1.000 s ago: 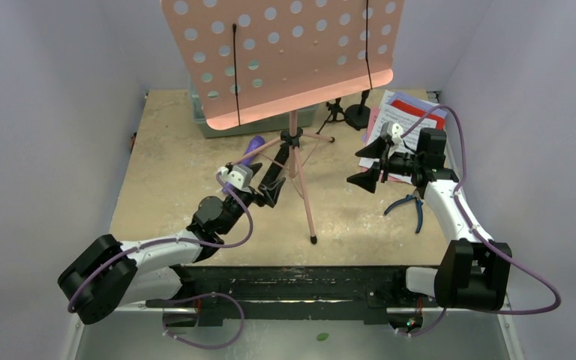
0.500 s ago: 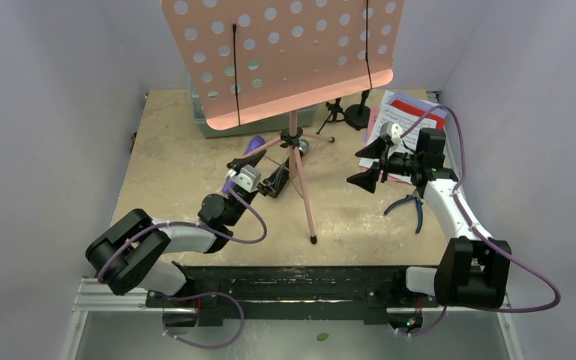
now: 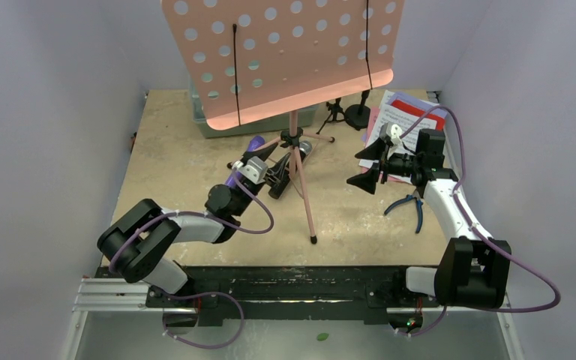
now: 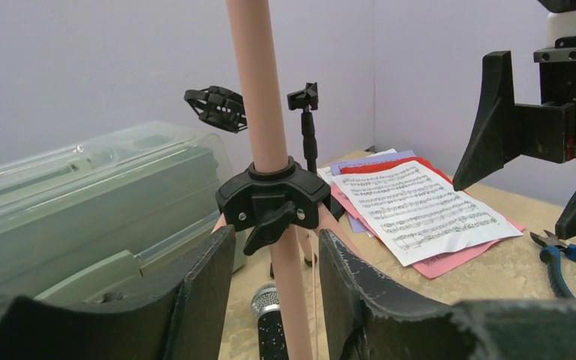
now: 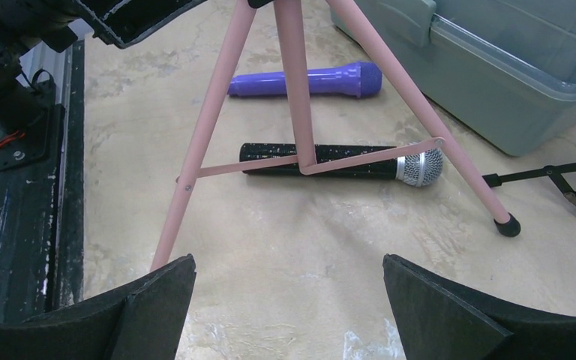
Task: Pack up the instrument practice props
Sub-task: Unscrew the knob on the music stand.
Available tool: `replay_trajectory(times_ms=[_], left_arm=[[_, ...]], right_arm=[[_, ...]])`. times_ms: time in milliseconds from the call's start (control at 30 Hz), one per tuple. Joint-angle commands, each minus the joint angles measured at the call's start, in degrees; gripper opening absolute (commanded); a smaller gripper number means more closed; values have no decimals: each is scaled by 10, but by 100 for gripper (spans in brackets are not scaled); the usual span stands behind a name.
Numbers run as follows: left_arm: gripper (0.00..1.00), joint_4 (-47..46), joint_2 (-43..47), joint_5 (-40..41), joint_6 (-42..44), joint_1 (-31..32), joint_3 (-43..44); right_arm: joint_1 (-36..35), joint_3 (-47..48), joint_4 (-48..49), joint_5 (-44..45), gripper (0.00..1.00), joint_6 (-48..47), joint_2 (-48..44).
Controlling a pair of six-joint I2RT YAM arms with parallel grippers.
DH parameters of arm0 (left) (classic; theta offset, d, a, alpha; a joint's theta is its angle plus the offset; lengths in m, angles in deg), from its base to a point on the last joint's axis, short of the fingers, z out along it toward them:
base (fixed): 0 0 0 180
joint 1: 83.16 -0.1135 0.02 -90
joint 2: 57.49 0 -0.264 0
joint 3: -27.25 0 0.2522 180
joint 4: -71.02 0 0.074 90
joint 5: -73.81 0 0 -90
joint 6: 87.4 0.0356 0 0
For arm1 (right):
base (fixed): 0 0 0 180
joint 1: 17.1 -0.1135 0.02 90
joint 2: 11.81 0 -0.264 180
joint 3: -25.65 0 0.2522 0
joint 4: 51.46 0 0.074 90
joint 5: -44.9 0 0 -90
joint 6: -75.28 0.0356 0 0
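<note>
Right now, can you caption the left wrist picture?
Left tool straddles the pink tripod pole, sheet music lying behind.

No word, brand, label or number can be read anywhere. The only print is on the white sheet-music page on the tabletop: rows of staves with notes, any lettering among them too small to make out

High rear view over the table, both wrist views low, close, sharing the pink tripod
</note>
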Motion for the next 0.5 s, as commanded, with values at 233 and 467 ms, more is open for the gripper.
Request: replay_trajectory(times_ms=[233, 467], left_arm=[[35, -42, -22, -20, -24, -9, 38], [29, -40, -30, -12, -37, -12, 45]], right_arm=[[-3, 8, -2, -7, 99, -12, 2], [-3, 8, -3, -7, 99, -13, 2]])
